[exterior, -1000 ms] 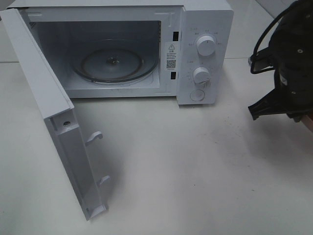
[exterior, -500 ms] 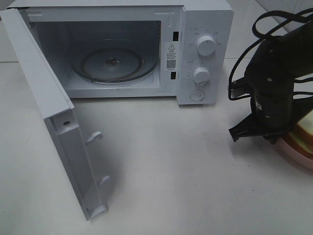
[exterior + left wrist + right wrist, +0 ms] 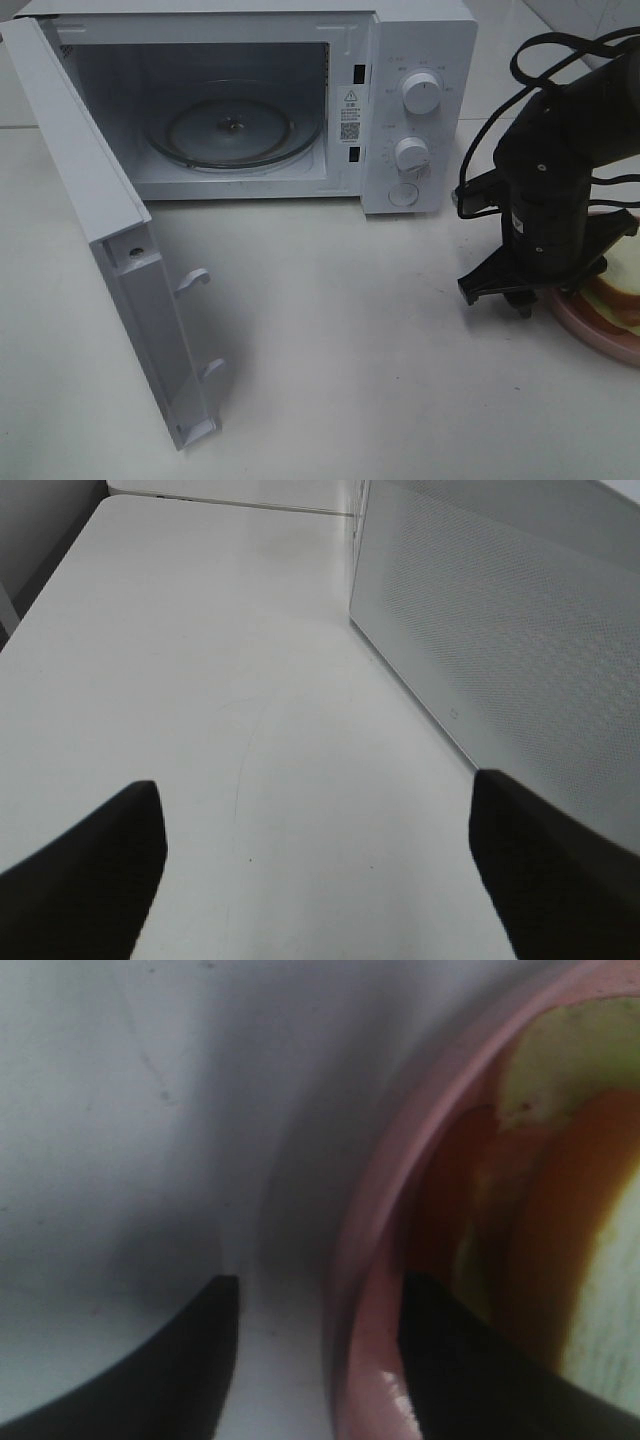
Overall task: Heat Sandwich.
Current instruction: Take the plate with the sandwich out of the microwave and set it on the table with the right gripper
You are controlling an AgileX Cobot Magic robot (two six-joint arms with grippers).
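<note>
The sandwich point(image 3: 620, 300) lies on a round pink plate point(image 3: 590, 327) at the table's right edge, partly covered by my right arm. My right gripper point(image 3: 528, 302) has come down at the plate's left edge. In the right wrist view this gripper point(image 3: 318, 1305) is open, with one finger outside the pink plate's rim point(image 3: 365, 1230) and the other inside it, beside the sandwich point(image 3: 560, 1210). Neither finger visibly presses the rim. My left gripper point(image 3: 315, 880) is open and empty over bare table, and is out of the exterior high view.
The white microwave point(image 3: 415, 60) stands at the back with its door point(image 3: 90, 200) swung wide open to the left and a glass turntable point(image 3: 235, 130) inside. Its perforated door is close to my left gripper. Black cables loop off my right arm.
My right arm has swung in from the right edge and come down onto the plate's left rim. Its jaws have stayed open. The left gripper has not moved.
</note>
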